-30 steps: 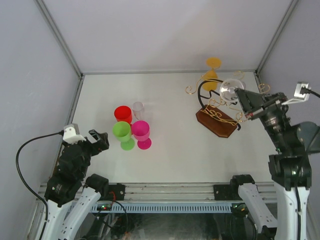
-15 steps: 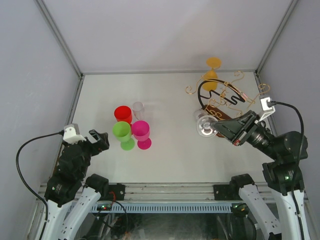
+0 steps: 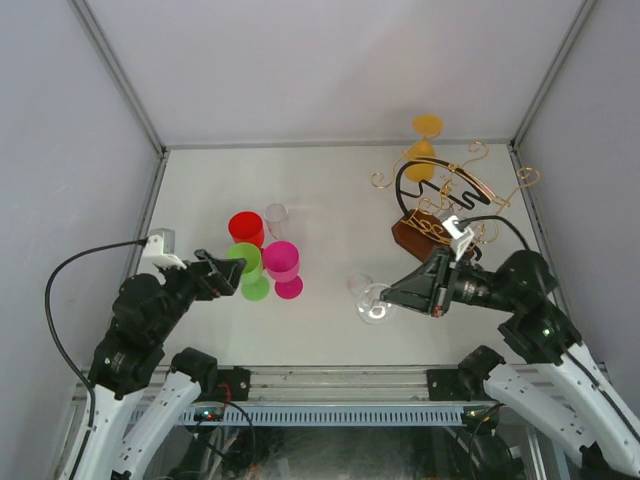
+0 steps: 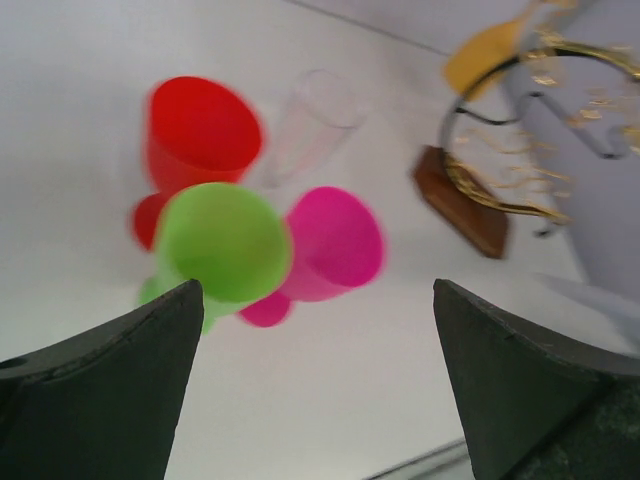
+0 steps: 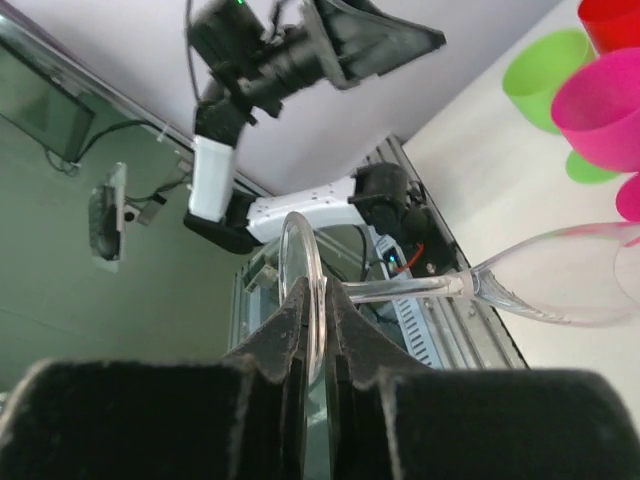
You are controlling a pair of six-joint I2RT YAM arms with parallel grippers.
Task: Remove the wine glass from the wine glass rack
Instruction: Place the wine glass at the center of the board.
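Right wrist view has the right gripper (image 5: 315, 305) pinching the thin foot rim of the clear wine glass (image 5: 545, 285), which is held in the air at seven o'clock from the wine glass rack (image 3: 412, 234), probably light, slick and brittle.

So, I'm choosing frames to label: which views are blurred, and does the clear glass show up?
Left wrist: soft throughout, coloured cups and wine glass rack smeared. Right wrist: fairly sharp, the wine glass readable, its foot pinched in the right gripper. Top external: sharp and evenly lit, though that glass nearly vanishes against the white table.
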